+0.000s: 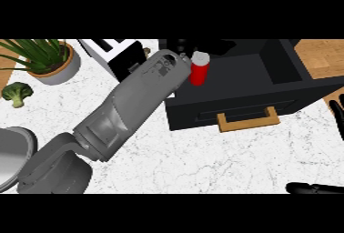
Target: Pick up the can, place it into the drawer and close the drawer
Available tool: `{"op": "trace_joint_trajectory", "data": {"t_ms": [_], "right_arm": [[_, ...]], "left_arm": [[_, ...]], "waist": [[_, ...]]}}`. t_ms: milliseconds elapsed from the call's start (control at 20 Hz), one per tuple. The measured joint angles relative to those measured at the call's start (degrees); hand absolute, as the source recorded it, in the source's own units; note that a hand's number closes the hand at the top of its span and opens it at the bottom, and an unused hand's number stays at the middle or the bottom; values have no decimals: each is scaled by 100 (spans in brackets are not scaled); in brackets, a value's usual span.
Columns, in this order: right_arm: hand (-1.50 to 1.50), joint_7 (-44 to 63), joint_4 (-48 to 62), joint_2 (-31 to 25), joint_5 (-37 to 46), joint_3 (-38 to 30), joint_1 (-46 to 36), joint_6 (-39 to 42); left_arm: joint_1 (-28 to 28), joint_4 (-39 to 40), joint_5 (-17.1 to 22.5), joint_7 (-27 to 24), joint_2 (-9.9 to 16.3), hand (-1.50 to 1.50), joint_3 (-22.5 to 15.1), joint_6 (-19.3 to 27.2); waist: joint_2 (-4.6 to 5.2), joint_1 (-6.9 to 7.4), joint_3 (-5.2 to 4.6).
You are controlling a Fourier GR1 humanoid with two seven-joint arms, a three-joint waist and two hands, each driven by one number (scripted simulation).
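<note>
In the head view, the left forearm (134,107) goes diagonally from the lower left up to the black drawer (249,98). The left hand (184,48) is at the top of the drawer and mostly hidden behind the wrist; its dark fingers seem stretched out behind the red can (197,69). The can stands upright with its white top, above the open inside of the drawer, at its left part. The drawer has a wooden handle (247,120) at its front and rests on the white marble tabletop (222,159). The right hand (338,113) shows at the right edge with straight fingers, holding nothing. A potted plant (47,57) and a broccoli (17,93) are far left.
</note>
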Motion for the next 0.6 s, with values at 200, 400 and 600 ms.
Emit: {"op": "trace_joint_trajectory", "data": {"t_ms": [200,400,600], "right_arm": [[-150,-111,-211,-88,261,41,78,21],[-150,-273,-422,-343,704,49,69,78],[-150,-480,-529,-508,1227,201,65,120]], "left_arm": [[45,-7,156,-107,-1,-150,34,84],[109,-110,355,-169,0,-150,69,141],[70,-201,548,-184,-1,-150,99,170]], "waist": [[-10,13,-3],[-19,31,-6],[-28,89,-6]]}}
